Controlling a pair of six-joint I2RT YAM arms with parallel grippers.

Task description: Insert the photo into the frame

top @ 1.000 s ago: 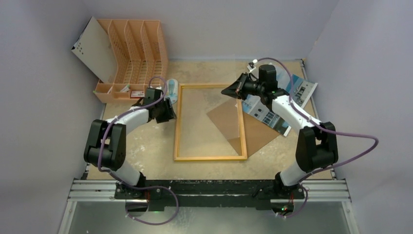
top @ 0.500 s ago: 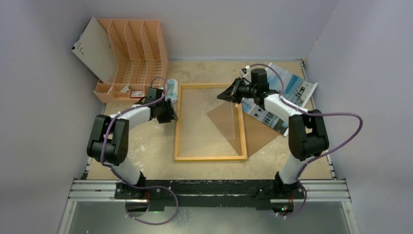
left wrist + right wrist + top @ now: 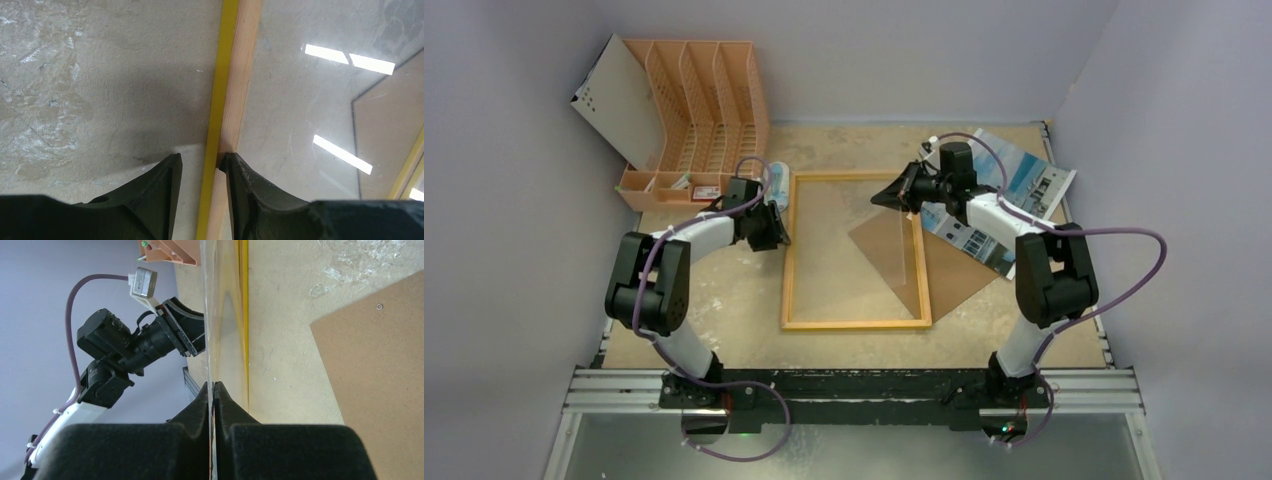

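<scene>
The frame (image 3: pixel 856 324) lies flat mid-table, back side up, showing a wood edge and yellow rim. My left gripper (image 3: pixel 774 232) is at its left rail near the middle. In the left wrist view that rail (image 3: pixel 235 75) runs between the jaws of the left gripper (image 3: pixel 200 160). The right finger touches the wood and the left one stands off the yellow rim. My right gripper (image 3: pixel 884 194) hovers over the frame's far right part. It is shut (image 3: pixel 213 386) on the thin clear pane (image 3: pixel 212 315), seen edge-on. The photo (image 3: pixel 1034 185) lies at the back right.
A brown backing board (image 3: pixel 954 265) lies partly under the frame's right rail, and also shows in the right wrist view (image 3: pixel 380 365). An orange file rack (image 3: pixel 704 100) and a leaning white board (image 3: pixel 614 100) stand at the back left. Walls close in on both sides.
The right arm swung its elbow inward and carried its gripper slightly left over the frame. The left jaws narrowed a little around the left rail.
</scene>
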